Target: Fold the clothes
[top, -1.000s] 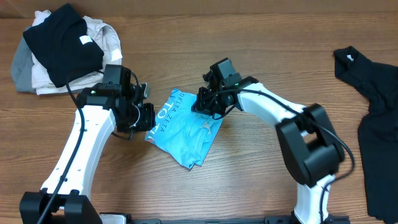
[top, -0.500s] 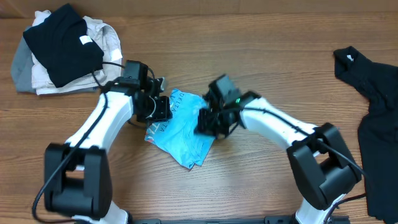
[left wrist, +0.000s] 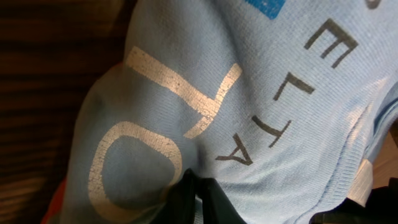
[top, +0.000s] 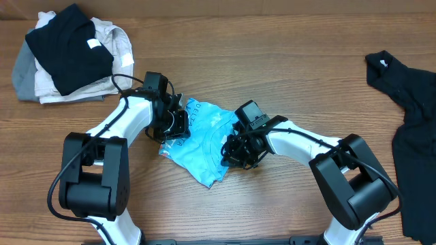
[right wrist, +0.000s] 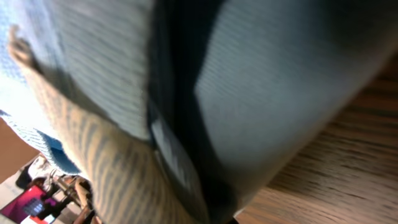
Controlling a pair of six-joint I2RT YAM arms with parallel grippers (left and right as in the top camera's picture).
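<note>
The light blue T-shirt (top: 201,146) lies bunched and partly folded at the table's middle, its white lettering (left wrist: 155,93) facing up. My left gripper (top: 178,124) sits at its left edge, the dark fingertips (left wrist: 198,190) pressed together against the blue cloth. At the shirt's right edge my right gripper (top: 231,151) is shut and pushes against the fabric. Blue cloth (right wrist: 280,74) fills the right wrist view and hides the fingers. A black shirt (top: 409,136) lies spread at the far right, away from both arms.
A pile of clothes sits at the back left, with a black garment (top: 68,47) on top of white and grey ones (top: 116,41). Bare wooden table (top: 286,61) surrounds the blue shirt.
My right gripper has moved toward the front of the table along the shirt's right edge, and the cloth there has bunched. My left gripper has moved right onto the shirt's left edge.
</note>
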